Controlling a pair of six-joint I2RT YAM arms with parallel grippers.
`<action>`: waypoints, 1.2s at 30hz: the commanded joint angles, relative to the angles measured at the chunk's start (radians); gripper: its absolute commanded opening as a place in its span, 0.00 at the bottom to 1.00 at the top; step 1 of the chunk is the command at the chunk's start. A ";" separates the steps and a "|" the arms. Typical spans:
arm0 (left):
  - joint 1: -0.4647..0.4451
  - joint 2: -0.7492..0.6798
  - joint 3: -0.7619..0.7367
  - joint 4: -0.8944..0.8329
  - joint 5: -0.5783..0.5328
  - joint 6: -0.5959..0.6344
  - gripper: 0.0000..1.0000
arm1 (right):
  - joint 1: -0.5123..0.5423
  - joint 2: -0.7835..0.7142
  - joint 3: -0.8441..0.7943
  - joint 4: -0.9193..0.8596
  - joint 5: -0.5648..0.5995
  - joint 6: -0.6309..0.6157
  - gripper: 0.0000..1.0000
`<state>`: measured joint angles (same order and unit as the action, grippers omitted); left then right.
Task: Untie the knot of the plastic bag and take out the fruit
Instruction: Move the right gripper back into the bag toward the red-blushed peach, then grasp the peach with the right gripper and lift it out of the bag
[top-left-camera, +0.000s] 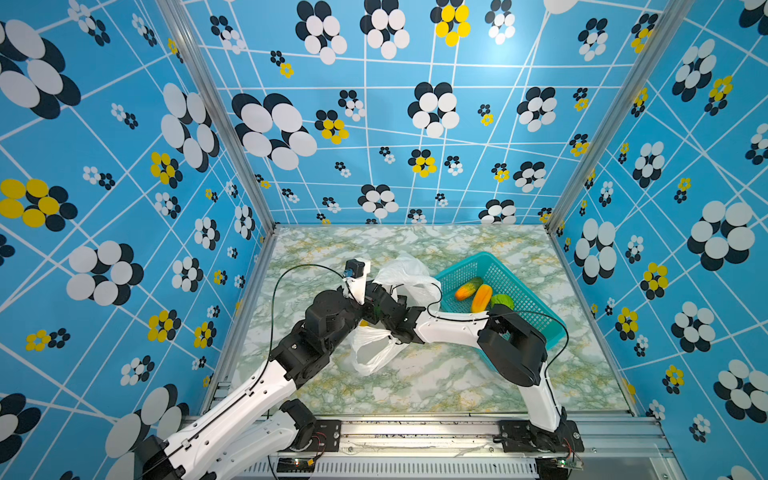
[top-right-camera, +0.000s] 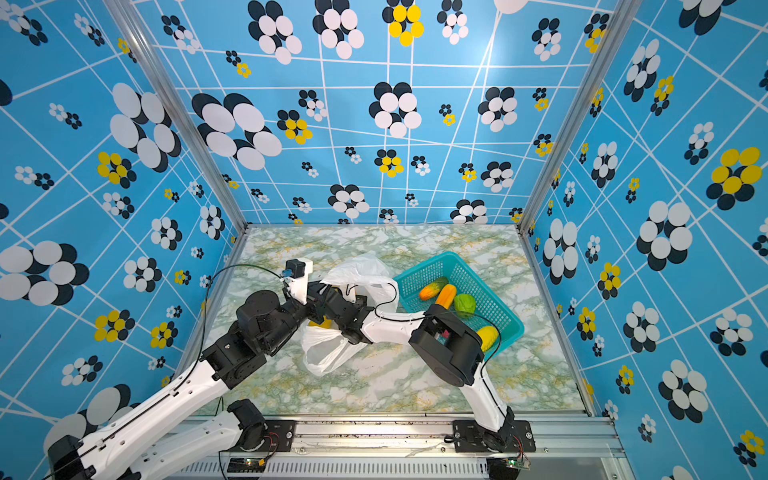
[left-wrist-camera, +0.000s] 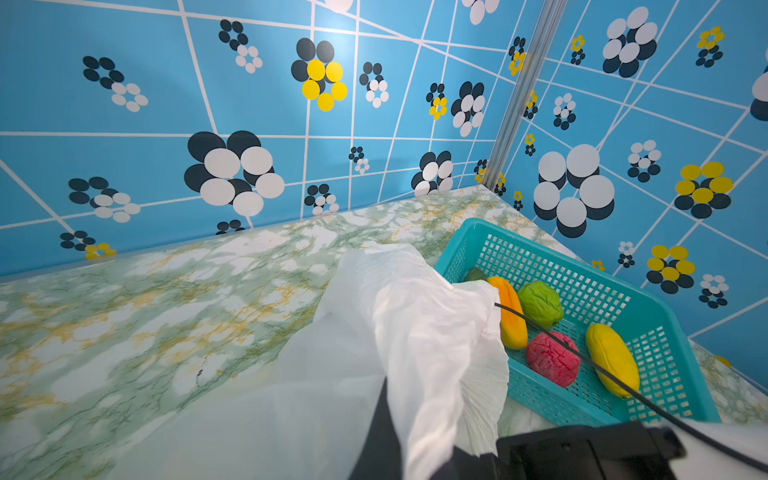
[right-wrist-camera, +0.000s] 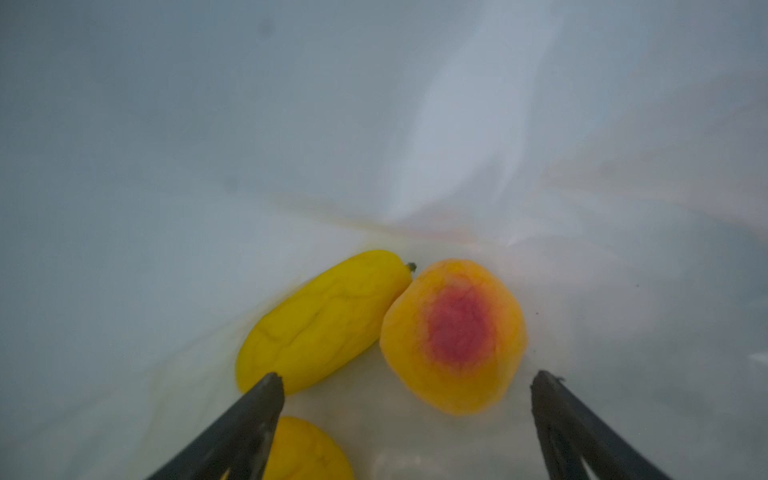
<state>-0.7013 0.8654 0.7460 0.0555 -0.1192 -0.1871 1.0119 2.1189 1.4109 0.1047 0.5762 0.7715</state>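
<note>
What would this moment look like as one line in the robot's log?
left gripper: shut on plastic bag | right gripper: open inside bag, aimed at round orange fruit | basket: five fruits

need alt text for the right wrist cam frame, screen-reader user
Inside the white plastic bag, the right hand is open, its two dark fingers framing a round orange-yellow fruit with a red blush. A yellow oblong fruit lies against it, and a third orange-yellow fruit peeks out beside one finger.
</note>
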 joint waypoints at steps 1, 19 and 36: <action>0.006 -0.008 0.003 0.020 -0.004 0.025 0.00 | -0.009 0.046 0.039 -0.064 0.074 0.026 0.95; 0.006 -0.011 -0.006 0.020 -0.008 0.032 0.00 | -0.041 0.232 0.255 -0.107 0.038 -0.180 0.91; 0.011 -0.011 -0.004 0.021 -0.025 0.037 0.00 | -0.025 0.101 0.121 -0.024 0.019 -0.294 0.51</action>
<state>-0.6994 0.8604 0.7395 0.0566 -0.1307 -0.1642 0.9653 2.3280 1.6012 0.0334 0.5892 0.5350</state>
